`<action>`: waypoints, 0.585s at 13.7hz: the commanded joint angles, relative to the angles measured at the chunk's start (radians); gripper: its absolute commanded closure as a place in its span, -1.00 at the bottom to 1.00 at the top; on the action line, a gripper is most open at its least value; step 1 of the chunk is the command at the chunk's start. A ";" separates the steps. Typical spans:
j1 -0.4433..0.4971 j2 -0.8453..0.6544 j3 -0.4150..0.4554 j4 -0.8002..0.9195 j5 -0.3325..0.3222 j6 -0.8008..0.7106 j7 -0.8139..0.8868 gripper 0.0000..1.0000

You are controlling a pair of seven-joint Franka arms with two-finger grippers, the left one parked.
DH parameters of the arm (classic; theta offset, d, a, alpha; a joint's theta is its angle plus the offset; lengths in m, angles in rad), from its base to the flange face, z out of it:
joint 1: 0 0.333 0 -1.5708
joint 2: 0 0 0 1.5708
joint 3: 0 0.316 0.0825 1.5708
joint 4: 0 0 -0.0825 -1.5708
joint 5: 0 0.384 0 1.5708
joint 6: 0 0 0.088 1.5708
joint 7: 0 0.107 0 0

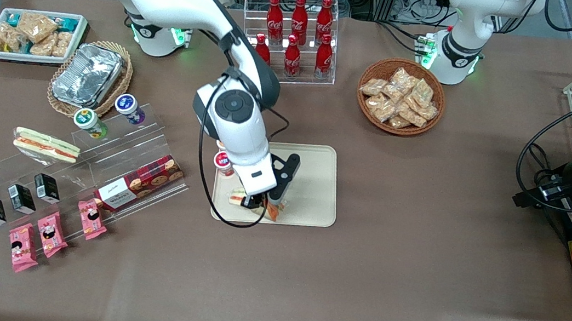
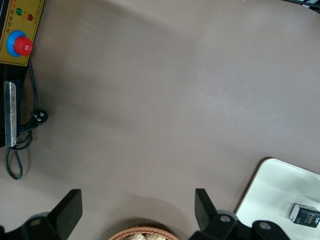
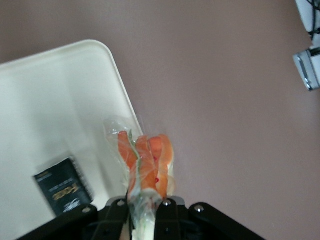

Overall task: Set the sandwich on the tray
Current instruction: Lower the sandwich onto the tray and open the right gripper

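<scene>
hand (image 1: 258, 204) clamped on sandwich (image 3: 145, 165) | over tray (image 1: 315, 186) edge | filling edge points away from hand

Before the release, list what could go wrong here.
1. The gripper is shut on the sandwich right at the tray edge; released here, it could tip onto the table.
2. A small black packet lies on the tray beside the sandwich and may get knocked.
3. The slippery-looking clear wrap may slide between the fingers.

The brown-covered table (image 1: 417, 255) is carrying the tray (image 1: 315, 186) at its middle, a clear bottle rack (image 1: 291, 39), a snack basket (image 1: 401, 96), a clear display stand (image 1: 87, 162), and the gripper (image 1: 264, 202) is hanging over the tray.
</scene>
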State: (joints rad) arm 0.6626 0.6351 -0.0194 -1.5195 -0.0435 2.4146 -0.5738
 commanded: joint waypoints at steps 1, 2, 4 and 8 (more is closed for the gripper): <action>0.011 0.032 -0.002 -0.033 -0.022 0.104 -0.020 0.94; 0.009 0.037 -0.002 -0.050 -0.022 0.138 -0.020 0.94; 0.008 0.041 -0.001 -0.079 -0.021 0.187 -0.024 0.94; 0.009 0.043 0.022 -0.090 -0.013 0.193 -0.021 0.25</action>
State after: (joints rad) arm 0.6719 0.6876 -0.0117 -1.5927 -0.0438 2.5825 -0.5952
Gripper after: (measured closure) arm 0.806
